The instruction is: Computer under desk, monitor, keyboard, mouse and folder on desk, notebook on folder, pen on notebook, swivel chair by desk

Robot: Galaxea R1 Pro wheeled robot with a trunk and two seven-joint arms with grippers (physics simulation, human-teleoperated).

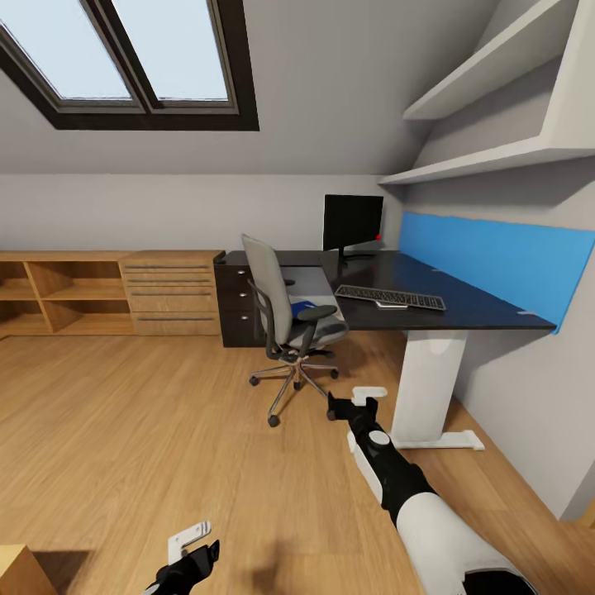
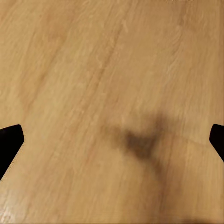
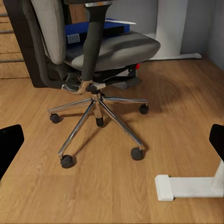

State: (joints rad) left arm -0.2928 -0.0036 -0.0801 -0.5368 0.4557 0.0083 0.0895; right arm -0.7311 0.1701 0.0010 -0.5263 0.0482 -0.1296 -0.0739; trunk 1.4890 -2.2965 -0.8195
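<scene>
A bedroom workspace seen from the robot's head. The black table [image 1: 463,302] stands at the far right, carrying the monitor [image 1: 353,223] at its far end and the keyboard [image 1: 390,297] nearer. The swivel chair [image 1: 285,318] sits just left of it, with the blue folder [image 3: 88,29] lying on its seat. The folder transfer and stacking remain undone. The right claw [image 1: 354,404] reaches toward the chair, fingers apart and empty; the left claw [image 1: 192,549] hangs low over the wood floor [image 1: 124,430], fingers also apart.
</scene>
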